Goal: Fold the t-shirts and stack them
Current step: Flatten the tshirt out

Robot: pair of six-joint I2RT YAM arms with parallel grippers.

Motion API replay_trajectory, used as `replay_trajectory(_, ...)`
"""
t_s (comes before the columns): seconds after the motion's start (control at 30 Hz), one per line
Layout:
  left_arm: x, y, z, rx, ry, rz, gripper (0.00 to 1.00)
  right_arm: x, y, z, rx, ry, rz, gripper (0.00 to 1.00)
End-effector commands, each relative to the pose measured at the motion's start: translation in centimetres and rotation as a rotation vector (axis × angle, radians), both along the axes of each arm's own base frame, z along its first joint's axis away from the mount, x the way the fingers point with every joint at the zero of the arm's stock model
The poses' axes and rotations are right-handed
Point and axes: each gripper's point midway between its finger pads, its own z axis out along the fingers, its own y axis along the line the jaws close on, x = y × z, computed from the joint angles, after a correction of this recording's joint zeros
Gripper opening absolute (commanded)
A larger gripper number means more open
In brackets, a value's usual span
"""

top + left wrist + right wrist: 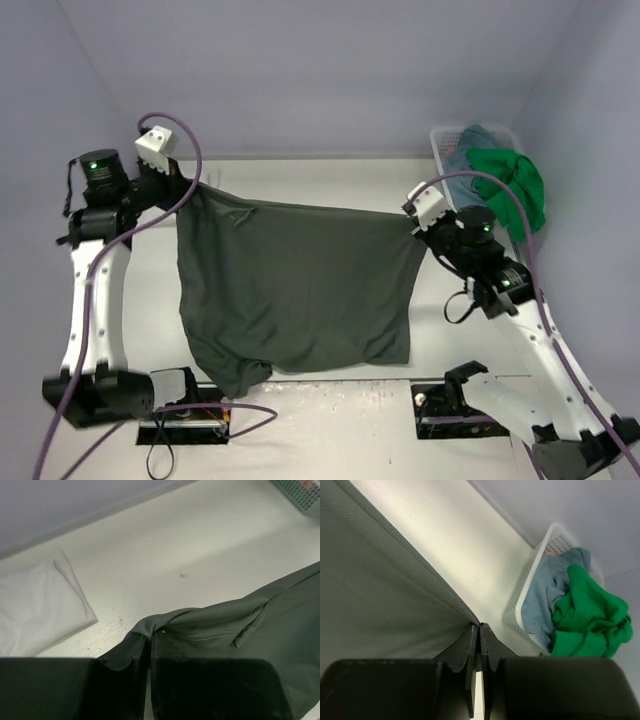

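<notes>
Left hand (150, 635), right hand (480, 627): closed, aloft.

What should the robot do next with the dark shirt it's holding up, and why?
Probably lower the dark shirt flat onto the table: the left gripper and right gripper pinch its upper corners, so it's spread out, unfolded.

readable text: none is showing in any view | dark grey-green t-shirt (300, 285): is showing no print, label or brand; white mesh basket (440, 146), far right: is showing no lettering or numbers | signs: none is showing
</notes>
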Motion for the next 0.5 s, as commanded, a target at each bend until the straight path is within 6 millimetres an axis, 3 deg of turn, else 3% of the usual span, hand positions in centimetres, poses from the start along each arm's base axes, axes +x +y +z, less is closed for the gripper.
replay_trajectory(0.0,4.8,0.1,1.0,0.031,-0.123,-0.036,0.00,4.7,-0.3,1.8,-0.022,-0.133,-0.068,0.00)
replay_trajectory(0.03,6.6,0.2,-0.6,0.030,-0.082,-0.042,0.00,5.5,-0.8,1.4,-0.023,-0.124,-0.080,0.00)
replay_trajectory(0.1,8.3,-0.1,-1.7,0.035,-0.065,-0.056,0.00,7.8,-0.9,0.3,-0.017,-0.110,-0.082,0.00)
replay_trajectory(0.27,13.0,-0.6,-5.8,0.054,-0.008,-0.067,0.00,12.9,-3.5,-2.2,0.048,-0.025,-0.107,0.00)
replay_trajectory(0.33,14.6,-1.3,-8.0,0.071,0.027,-0.077,0.00,14.8,-4.6,-4.5,0.044,0.020,-0.138,0.00)
replay_trajectory(0.37,15.4,-1.2,-8.1,0.081,0.018,-0.065,0.00,15.9,-4.8,-5.9,0.029,0.053,-0.146,0.00)
replay_trajectory(0.4,16.3,-1.8,-9.7,0.085,0.047,-0.071,0.00,16.5,-4.8,-6.7,0.025,0.068,-0.151,0.00)
replay_trajectory(0.43,16.9,-2.0,-10.4,0.093,0.055,-0.066,0.00,17.1,-4.9,-6.8,0.023,0.070,-0.157,0.00)
replay_trajectory(0.47,17.7,-2.1,-10.2,0.101,0.042,-0.058,0.00,17.8,-4.9,-8.5,0.016,0.110,-0.161,0.00)
